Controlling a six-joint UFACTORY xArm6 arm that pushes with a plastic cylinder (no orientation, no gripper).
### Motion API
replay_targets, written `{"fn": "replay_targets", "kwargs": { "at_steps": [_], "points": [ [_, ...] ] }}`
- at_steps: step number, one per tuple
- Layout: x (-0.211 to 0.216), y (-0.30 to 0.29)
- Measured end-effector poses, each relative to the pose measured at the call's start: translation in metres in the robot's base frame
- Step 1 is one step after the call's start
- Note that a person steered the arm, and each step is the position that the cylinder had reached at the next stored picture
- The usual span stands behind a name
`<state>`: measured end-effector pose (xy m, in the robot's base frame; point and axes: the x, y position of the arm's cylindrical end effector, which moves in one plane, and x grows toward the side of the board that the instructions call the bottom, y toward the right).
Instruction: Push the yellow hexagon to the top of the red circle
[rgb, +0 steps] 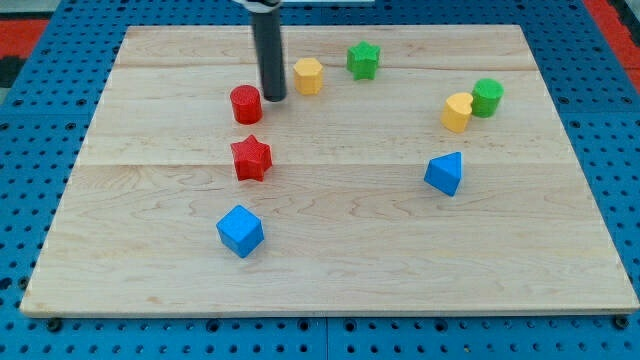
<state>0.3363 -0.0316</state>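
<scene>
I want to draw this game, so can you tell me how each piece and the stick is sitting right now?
My tip: down on the wooden board, between red circle and yellow hexagon.
Red circle block: upright, just left of my tip.
Yellow hexagon block: right of my tip, apart.
Red star block: flat, alone.
Green star block: alone.
Yellow heart-like block: touching green round block.
Blue cube: alone.
Blue triangular block: alone.

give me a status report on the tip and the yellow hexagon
My tip down between the red circle block and the yellow hexagon block. Hexagon sits up-right of the circle, not yet above it. Green star block just beyond, off the path.
</scene>
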Motion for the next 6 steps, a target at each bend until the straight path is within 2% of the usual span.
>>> {"fn": "replay_targets", "kwargs": {
  "at_steps": [1, 2, 3, 4, 5, 6],
  "points": [
    [0.005, 0.079],
    [-0.024, 0.051],
    [-0.058, -0.024],
    [-0.048, -0.018],
    [-0.023, 0.096],
    [-0.045, 0.139]
  ]
}}
